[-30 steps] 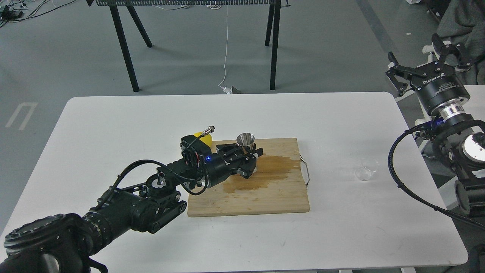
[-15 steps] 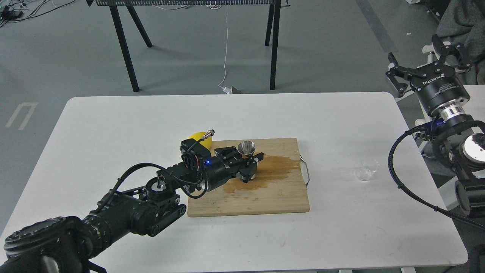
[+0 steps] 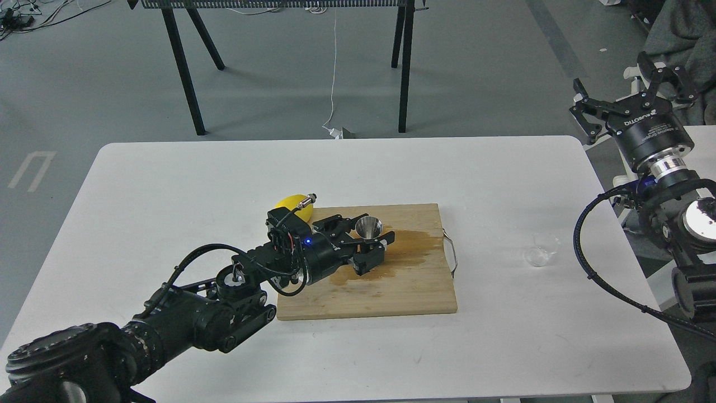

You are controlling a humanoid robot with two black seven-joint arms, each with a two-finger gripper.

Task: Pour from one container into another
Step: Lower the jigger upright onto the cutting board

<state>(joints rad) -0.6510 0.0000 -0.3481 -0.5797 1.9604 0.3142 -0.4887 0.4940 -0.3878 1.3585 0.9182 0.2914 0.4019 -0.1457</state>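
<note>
The steel jigger shows its open cone mouth above the wooden cutting board. My left gripper is opening around the jigger's waist, and its lower cone is hidden by the fingers. The tiny clear glass cup stands alone on the white table right of the board, far from both grippers. My right gripper is raised off the table's far right corner, open and holding nothing.
A dark wet patch spreads over the board's middle under the jigger. A yellow lemon lies at the board's far left corner, behind my left wrist. The board has a wire handle on its right side. A black table's legs stand beyond the white table.
My left gripper has carried the jigger slightly right and towards me, lower in view, so more of the lemon now shows. The right arm and glass cup have not moved.
</note>
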